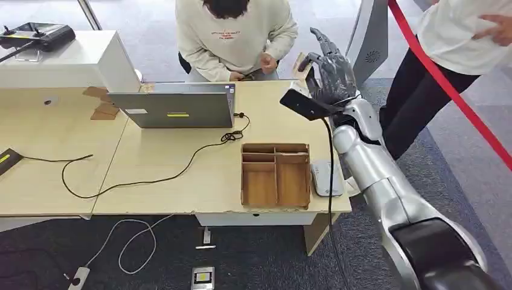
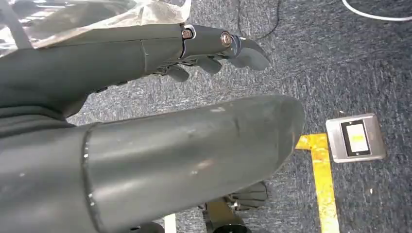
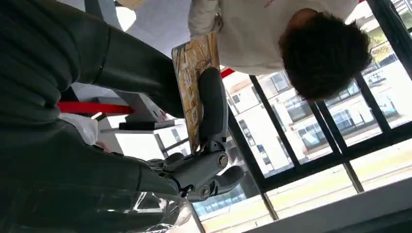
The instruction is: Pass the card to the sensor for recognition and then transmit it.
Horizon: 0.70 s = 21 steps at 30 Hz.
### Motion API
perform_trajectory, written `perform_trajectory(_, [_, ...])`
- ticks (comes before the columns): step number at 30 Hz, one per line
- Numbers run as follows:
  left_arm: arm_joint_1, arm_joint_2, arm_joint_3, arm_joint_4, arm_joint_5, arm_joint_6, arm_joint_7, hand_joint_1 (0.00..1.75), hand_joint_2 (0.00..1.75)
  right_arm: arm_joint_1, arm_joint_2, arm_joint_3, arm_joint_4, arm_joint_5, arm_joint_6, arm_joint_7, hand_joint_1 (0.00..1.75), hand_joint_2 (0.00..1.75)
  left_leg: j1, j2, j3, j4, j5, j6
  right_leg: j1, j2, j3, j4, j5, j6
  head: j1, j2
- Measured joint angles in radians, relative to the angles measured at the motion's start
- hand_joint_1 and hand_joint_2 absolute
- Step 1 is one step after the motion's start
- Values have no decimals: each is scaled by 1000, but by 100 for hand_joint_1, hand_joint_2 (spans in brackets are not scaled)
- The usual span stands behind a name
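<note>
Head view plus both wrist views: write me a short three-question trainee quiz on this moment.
1. True or false: the right robot hand holds the yellow patterned card.
2. The brown compartmented wooden tray is: A) beside the grey open laptop, B) near the table's front edge, C) on the floor.
3. Fill in: the left robot hand hangs over the dark ____.

Key: 1 true; 2 B; 3 carpet.

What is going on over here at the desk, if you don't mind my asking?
The robot's right hand is raised at the far right corner of the table, holding a patterned card out towards a seated person behind the laptop. A white card reader lies beside the cardboard tray. The left hand hangs over the carpet, holding nothing.
</note>
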Motion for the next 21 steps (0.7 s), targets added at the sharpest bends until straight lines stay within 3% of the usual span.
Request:
perform_trajectory(10, [3,10,8,0,47,-32,14,0,0,39,-119,-22,-107,-52,217,10,175,175,0,0,0,0,0,0,0,0,0,0,0,0,0,0])
perform_trajectory(21, [4,27,32,1,66,-65,21,0,0,92,-204,-22,-185,-92,333,24,175,175,0,0,0,0,0,0,0,0,0,0,0,0,0,0])
